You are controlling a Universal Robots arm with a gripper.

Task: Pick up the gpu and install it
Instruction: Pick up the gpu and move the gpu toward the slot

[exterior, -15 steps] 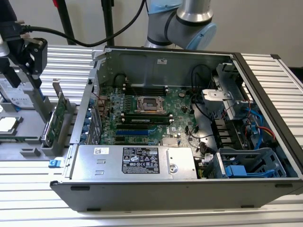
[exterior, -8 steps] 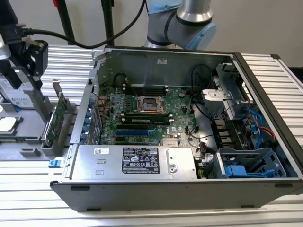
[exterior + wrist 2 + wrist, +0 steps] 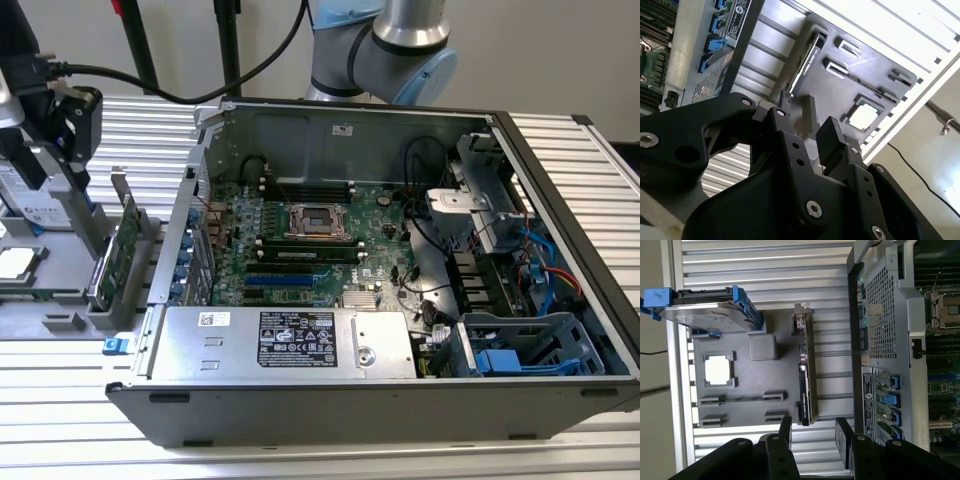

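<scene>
The gpu (image 3: pixel 124 247) stands on its edge in a slot of a grey holder (image 3: pixel 60 322), at the exterior view's left, just outside the open computer case (image 3: pixel 400 250). It shows as a thin green and black card with a silver end bracket in the first wrist view (image 3: pixel 806 375) and in the second wrist view (image 3: pixel 809 52). My gripper (image 3: pixel 68 130) hangs above and behind the holder. In both wrist views its two black fingers (image 3: pixel 785 432) stand apart with nothing between them, and the gripper (image 3: pixel 814 434) (image 3: pixel 809 131) lines up with the card's end, a short way off.
The holder (image 3: pixel 740 405) also carries a processor chip (image 3: pixel 719 370) and a hard drive in blue rails (image 3: pixel 705 310). The case wall (image 3: pixel 885 330) runs close beside the gpu. Inside are the motherboard (image 3: pixel 300 240) and a silver power supply (image 3: pixel 290 340). The table is ribbed metal.
</scene>
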